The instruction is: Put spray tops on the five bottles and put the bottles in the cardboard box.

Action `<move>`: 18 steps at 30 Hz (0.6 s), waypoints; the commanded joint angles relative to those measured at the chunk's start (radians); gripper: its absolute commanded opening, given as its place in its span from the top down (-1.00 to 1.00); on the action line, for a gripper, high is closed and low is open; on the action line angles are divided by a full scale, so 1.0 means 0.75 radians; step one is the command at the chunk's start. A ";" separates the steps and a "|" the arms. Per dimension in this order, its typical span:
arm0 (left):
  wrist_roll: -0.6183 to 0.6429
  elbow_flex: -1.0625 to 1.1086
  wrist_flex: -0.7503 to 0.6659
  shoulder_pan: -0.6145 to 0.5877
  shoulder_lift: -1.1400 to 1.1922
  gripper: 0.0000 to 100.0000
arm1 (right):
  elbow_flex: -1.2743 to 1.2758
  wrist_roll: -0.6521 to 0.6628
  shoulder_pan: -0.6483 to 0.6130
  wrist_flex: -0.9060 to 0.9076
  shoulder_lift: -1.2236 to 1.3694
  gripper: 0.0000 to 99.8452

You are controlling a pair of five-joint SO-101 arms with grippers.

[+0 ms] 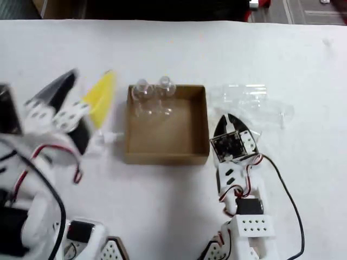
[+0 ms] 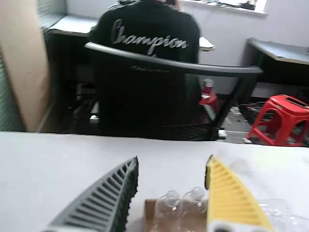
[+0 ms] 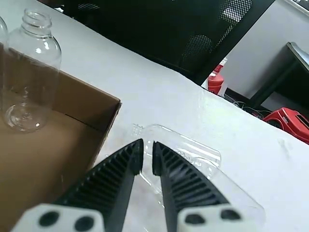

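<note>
Left end effector [image 1: 92, 76] spread beside cardboard box [image 1: 166, 157]; right end effector [image 3: 147, 145] nearly pressed together.

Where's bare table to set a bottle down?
Free: the table beyond the cardboard box, and the patch on its near side. Crowded: clear plastic bottles and the right gripper beside the box.

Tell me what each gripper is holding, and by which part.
Nothing is held. The left gripper is open and empty beside the cardboard box. The right gripper is shut by the clear plastic bottles, nothing visibly pinched.
</note>
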 commanded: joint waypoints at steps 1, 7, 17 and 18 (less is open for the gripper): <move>0.014 0.180 0.076 -0.310 -0.146 0.58 | 0.012 0.008 -0.007 -0.017 0.009 0.95; 0.023 0.751 -0.172 -0.433 -0.412 0.58 | 0.012 0.008 -0.007 -0.017 0.009 0.95; 0.170 1.665 -0.937 -0.341 -0.915 0.58 | 0.012 0.010 -0.007 -0.017 0.009 0.95; 0.164 1.692 -0.937 -0.328 -0.961 0.58 | 0.012 0.010 -0.007 -0.019 0.009 0.95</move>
